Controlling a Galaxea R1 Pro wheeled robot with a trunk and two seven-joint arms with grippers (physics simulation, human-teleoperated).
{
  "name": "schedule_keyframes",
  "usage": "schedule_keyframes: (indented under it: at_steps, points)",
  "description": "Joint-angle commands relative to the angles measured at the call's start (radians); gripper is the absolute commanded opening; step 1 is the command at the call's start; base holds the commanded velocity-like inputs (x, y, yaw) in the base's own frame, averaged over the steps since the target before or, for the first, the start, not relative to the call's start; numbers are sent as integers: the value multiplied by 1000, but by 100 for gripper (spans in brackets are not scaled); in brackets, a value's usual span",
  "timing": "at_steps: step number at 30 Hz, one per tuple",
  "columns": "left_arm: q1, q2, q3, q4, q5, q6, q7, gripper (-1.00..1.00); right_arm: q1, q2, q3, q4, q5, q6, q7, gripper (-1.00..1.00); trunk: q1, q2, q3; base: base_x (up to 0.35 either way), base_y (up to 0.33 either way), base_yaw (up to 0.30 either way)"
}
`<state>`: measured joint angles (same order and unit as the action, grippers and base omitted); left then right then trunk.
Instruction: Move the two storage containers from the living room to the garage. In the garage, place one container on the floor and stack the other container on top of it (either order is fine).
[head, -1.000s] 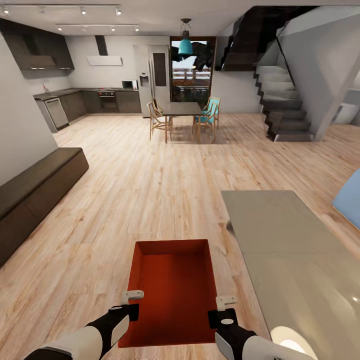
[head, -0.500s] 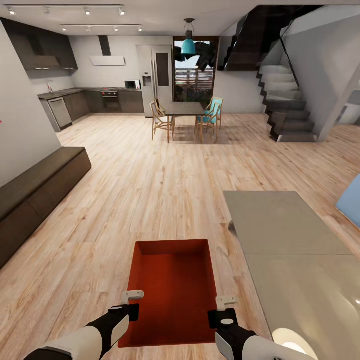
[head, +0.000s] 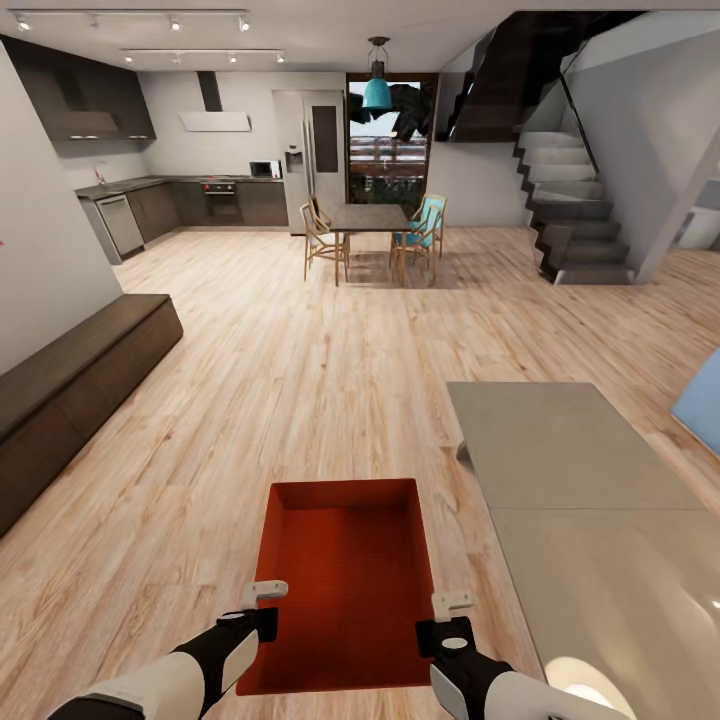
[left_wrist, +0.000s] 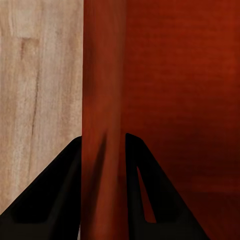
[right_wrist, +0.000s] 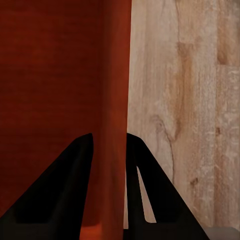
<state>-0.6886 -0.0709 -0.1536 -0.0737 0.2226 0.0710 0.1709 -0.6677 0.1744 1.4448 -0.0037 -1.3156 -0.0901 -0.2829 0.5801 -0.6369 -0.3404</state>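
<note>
I hold one orange-red open-top storage container low in front of me over the living room's light wood-plank floor. My left gripper is shut on its left side wall, and my right gripper is shut on its right side wall. In the left wrist view the left gripper has its dark fingers on either side of the thin red wall. The right wrist view shows the right gripper pinching the opposite wall in the same way. The other container and the garage are out of view.
A grey table stands close on my right, with a blue sofa edge beyond it. A long dark bench runs along the left wall. A dining table with chairs, the kitchen and stairs lie far ahead.
The whole room picture has shifted slightly to the right, so my camera has turned a little. The container stays in the same place between both grippers.
</note>
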Motion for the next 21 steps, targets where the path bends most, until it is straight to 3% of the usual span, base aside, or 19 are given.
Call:
schedule_keyframes:
  at_steps: [1, 6, 21]
  points:
    - [0, 11, 45, 0, 26, 7, 12, -100, -1, 0, -7, -2, 6, -26, -13, -100, 0, -1, -1, 101, 0, 0]
    - [0, 14, 45, 0, 63, 7, 11, -100, -1, 0, -7, -2, 6, -26, -13, -100, 0, -1, -1, 277, 0, 0]
    - [0, 14, 45, 0, 67, 7, 10, -100, -1, 0, -7, -2, 6, -26, -13, -100, 0, -1, -1, 322, 0, 0]
